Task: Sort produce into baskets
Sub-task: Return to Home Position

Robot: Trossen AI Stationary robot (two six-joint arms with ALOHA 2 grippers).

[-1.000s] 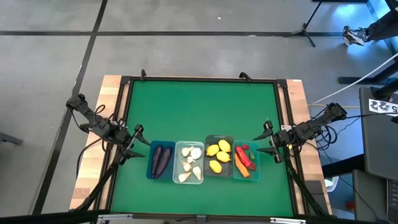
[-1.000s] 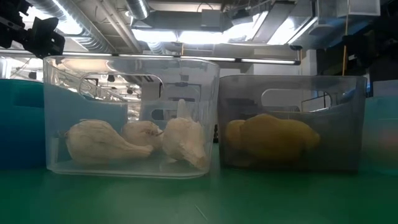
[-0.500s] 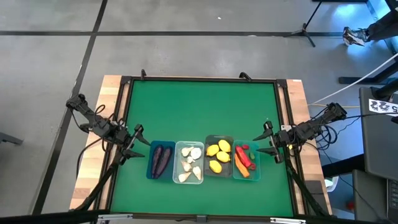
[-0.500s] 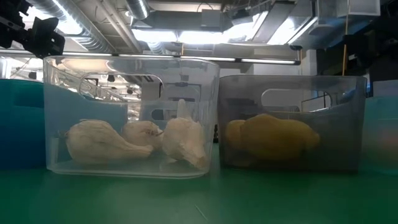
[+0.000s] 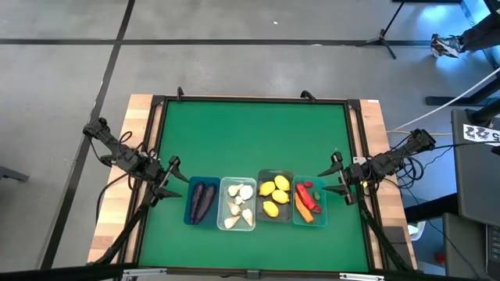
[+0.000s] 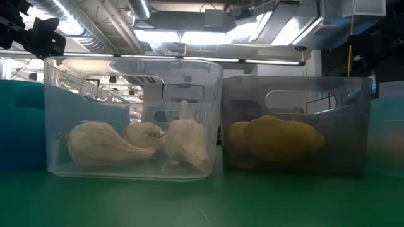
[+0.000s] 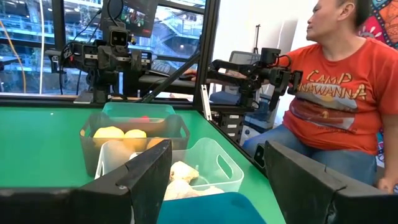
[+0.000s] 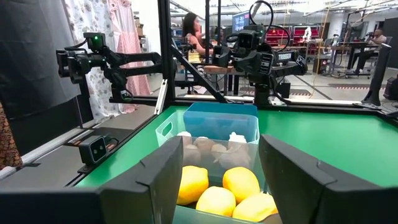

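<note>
Sorting looks done; left jaws and right jaws gape empty, filled baskets (image 5: 256, 201) between them, seemingly needing only homing.

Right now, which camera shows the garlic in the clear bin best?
The low view: the garlic sits close, side-on through the wall of the clear bin. High view: small, from above. Left wrist: partly hidden. Right wrist: far, beyond the lemons.

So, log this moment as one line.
produce: all binned | left fingers: open, by blue bin | right fingers: open, by teal bin
</note>
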